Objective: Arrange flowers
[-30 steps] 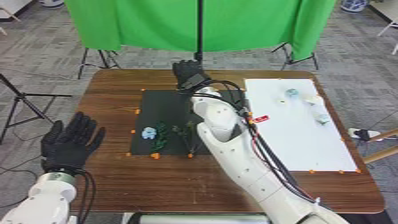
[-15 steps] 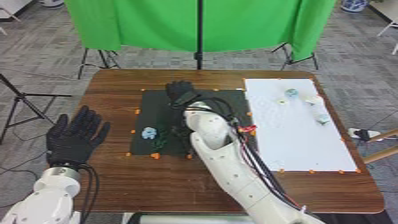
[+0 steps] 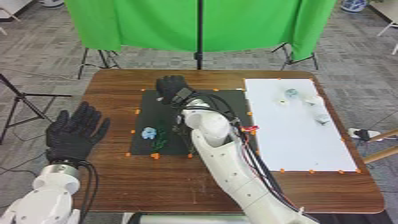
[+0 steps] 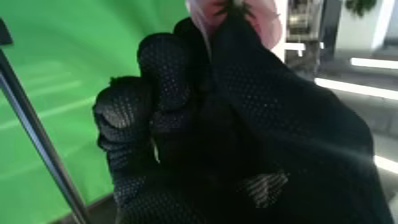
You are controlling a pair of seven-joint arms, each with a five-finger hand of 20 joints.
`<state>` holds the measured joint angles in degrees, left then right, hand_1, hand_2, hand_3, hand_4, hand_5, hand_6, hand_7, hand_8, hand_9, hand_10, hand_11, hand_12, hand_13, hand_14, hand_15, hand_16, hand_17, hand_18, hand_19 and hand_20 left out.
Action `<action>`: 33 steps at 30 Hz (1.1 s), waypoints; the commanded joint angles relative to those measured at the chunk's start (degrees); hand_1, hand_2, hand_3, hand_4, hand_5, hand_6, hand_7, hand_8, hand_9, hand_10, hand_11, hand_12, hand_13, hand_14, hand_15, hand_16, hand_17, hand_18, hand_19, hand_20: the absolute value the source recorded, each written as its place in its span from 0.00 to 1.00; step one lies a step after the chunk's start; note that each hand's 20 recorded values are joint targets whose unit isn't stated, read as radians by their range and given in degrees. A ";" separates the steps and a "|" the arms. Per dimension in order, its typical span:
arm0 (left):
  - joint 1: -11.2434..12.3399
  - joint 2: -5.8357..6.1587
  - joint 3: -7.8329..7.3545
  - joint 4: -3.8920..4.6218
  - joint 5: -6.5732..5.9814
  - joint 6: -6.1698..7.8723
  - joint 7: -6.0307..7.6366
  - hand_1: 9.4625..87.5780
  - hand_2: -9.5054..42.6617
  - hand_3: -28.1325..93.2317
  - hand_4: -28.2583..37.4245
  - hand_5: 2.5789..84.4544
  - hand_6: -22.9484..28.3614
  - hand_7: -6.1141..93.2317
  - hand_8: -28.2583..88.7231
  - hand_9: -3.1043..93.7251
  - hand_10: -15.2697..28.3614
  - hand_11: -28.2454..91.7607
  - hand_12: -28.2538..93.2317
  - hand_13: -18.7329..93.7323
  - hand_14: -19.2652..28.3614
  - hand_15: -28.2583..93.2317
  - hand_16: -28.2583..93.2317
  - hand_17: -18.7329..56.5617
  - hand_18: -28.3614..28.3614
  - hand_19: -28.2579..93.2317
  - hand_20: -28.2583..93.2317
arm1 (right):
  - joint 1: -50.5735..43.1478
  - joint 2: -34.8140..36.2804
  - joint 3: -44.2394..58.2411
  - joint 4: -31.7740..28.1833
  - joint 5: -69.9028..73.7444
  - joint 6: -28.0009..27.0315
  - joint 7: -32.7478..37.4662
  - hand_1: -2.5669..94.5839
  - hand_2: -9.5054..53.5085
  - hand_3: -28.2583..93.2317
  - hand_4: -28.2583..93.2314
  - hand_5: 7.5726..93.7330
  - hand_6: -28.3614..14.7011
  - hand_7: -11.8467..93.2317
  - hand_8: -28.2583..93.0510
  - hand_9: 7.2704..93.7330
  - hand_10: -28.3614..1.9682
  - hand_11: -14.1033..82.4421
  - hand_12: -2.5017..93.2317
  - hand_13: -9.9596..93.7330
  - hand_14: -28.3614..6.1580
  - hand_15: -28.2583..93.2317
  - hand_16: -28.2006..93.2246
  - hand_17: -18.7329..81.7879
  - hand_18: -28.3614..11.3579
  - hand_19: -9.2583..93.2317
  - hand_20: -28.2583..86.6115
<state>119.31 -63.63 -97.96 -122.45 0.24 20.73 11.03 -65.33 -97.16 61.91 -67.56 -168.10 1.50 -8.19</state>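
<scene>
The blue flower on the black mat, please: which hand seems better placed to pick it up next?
Probably the left hand: it is open, beside the blue flower; the right hand already pinches a pink flower.

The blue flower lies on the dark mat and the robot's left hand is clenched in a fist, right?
Not quite: the head view shows the left hand open, its fingers straight. The blue flower does lie on the dark mat.
</scene>
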 commanded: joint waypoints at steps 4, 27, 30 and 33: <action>-1.10 0.51 0.64 0.61 -0.80 -1.04 -0.35 0.26 0.49 0.87 0.00 0.61 0.63 0.28 0.15 0.50 0.73 0.52 0.36 0.46 0.79 0.74 0.18 0.19 0.82 0.62 0.43 | -1.77 -3.44 2.77 -0.19 -19.21 -3.26 -0.75 0.70 0.00 0.86 0.00 0.72 0.63 0.56 0.27 0.81 0.56 0.37 0.52 0.77 0.61 0.66 0.64 0.57 0.20 0.90 0.64; -2.43 0.52 -0.77 1.14 -1.79 -1.91 -0.74 0.25 0.50 0.87 0.00 0.61 0.63 0.27 0.15 0.50 0.73 0.52 0.36 0.46 0.79 0.74 0.18 0.19 0.82 0.62 0.43 | -5.89 -7.43 5.53 0.13 -43.48 2.38 -8.23 0.70 0.00 0.85 0.00 0.72 0.64 0.56 0.28 0.81 0.57 0.37 0.53 0.76 0.60 0.67 0.65 0.56 0.17 0.90 0.66; -2.43 0.58 -0.74 1.12 -1.72 -1.83 -0.55 0.25 0.50 0.87 0.00 0.61 0.63 0.27 0.15 0.50 0.73 0.52 0.36 0.46 0.79 0.74 0.18 0.19 0.82 0.62 0.43 | -5.57 -7.02 4.95 -0.04 -44.07 1.08 -6.99 0.70 0.00 0.85 0.00 0.72 0.64 0.55 0.28 0.81 0.56 0.37 0.53 0.76 0.59 0.68 0.65 0.56 0.17 0.91 0.66; -2.29 0.50 -0.75 1.08 -1.80 -1.72 -0.54 0.25 0.50 0.87 0.00 0.61 0.63 0.27 0.15 0.50 0.73 0.52 0.36 0.46 0.79 0.74 0.18 0.19 0.82 0.62 0.43 | -5.42 -6.51 4.33 -0.30 -43.83 -1.58 -5.91 0.70 0.00 0.85 0.00 0.72 0.64 0.55 0.28 0.80 0.56 0.37 0.53 0.76 0.59 0.68 0.65 0.56 0.17 0.91 0.66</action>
<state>116.67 -62.83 -98.68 -121.76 -1.18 19.47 10.96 -70.85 -103.60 67.37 -67.55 -168.11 3.09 -16.28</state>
